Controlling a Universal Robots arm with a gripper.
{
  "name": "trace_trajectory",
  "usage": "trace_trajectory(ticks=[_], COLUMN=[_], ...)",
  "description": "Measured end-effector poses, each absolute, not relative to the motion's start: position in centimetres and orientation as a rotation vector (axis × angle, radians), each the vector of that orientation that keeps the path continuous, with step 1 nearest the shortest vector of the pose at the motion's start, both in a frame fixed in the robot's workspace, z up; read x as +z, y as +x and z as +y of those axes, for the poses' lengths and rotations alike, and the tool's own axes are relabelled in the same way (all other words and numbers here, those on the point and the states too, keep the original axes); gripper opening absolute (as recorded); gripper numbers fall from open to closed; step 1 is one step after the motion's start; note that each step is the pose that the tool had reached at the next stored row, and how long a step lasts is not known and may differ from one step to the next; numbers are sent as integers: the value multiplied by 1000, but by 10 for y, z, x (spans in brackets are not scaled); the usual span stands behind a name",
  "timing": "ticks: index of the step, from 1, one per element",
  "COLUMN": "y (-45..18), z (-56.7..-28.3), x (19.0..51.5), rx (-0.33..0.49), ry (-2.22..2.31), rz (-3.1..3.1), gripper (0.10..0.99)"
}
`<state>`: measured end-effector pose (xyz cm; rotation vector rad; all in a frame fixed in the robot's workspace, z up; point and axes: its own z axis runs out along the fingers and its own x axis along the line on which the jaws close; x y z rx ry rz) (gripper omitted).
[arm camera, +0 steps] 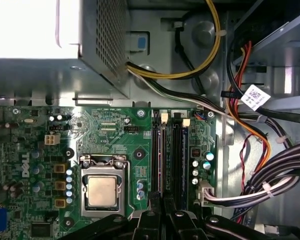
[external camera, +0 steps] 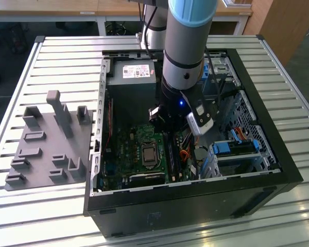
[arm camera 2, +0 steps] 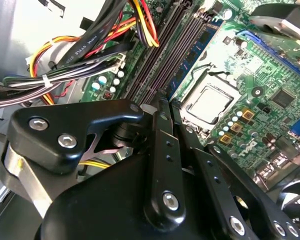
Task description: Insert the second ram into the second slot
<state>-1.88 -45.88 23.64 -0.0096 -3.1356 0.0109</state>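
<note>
status: my gripper (arm camera: 162, 210) hangs inside the computer case (external camera: 195, 216), directly over the memory slots (arm camera: 177, 150) beside the cpu socket (arm camera: 102, 190). i cannot tell how far it is open, or whether it grips anything. a thin blue stick, judged to be the second ram (arm camera 2: 192, 52), stands upright in the slots, just ahead of the gripper. seating not confirmed; latching remains to verify.

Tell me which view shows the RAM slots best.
The first wrist view: the RAM slots are seen straight on, almost whole. The second wrist view shows them slanted, partly under cables; the exterior view, dark beside the arm.
</note>
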Motion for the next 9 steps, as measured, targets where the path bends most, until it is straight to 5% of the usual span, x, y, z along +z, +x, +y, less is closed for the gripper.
trace_trajectory(ticks=[9], y=[-19], z=[-459], x=[232], rx=[12], ry=[-10], rz=[-3136], gripper=[137])
